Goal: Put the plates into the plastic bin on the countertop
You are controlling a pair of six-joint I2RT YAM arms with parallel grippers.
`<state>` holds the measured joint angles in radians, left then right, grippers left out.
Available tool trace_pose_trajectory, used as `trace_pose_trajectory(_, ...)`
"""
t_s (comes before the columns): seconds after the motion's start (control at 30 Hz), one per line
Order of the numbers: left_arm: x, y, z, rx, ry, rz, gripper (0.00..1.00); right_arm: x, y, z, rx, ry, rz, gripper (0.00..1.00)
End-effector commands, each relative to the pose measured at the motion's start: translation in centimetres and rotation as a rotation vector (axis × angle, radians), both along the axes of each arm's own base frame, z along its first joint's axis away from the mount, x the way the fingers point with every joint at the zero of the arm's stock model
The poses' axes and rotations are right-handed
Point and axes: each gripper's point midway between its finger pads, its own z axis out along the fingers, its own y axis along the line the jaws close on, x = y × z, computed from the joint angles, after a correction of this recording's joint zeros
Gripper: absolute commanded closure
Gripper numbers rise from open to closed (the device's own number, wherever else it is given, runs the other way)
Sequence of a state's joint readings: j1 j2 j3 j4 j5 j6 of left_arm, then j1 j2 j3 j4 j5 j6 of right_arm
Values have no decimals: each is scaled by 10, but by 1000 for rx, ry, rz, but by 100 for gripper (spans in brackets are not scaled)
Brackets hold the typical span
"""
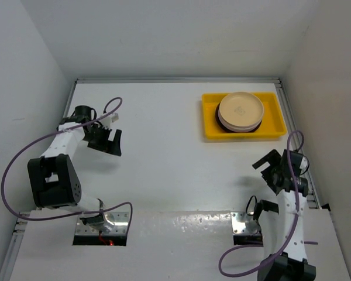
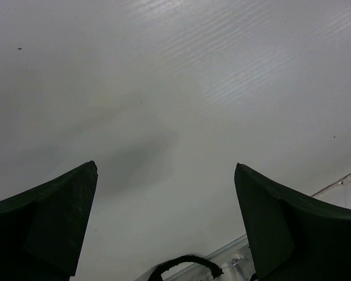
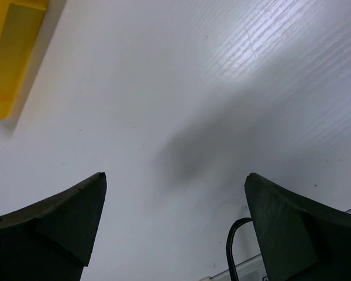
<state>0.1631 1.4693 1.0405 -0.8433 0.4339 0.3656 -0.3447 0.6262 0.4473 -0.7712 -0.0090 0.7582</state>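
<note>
Plates piled in the bin, both claws spread over the desk

At the upper right of the top view, the plates (image 1: 240, 111) are seen stacked inside the yellow plastic bin (image 1: 269, 132), with a cream one uppermost and darker rims showing beneath it. The left claw (image 1: 107, 142) is held at the left of the frame, its fingers parted. The right claw (image 1: 268, 174) is held just below the bin near the right edge, also parted, and white desk (image 1: 169, 170) is seen under each

Only an illegible mark on top plate (image 1: 240, 109)
</note>
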Motion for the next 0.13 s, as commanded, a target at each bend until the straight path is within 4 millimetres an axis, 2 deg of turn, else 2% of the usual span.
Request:
trace_pose_trajectory(0.0,3,-2,8,3,-48,-18,0,11,-7,19,-59,-58,40,0)
trace_pose_trajectory(0.1,3,-2,8,3,-48,-18,0,18,-20,35,-164,-149,37,0)
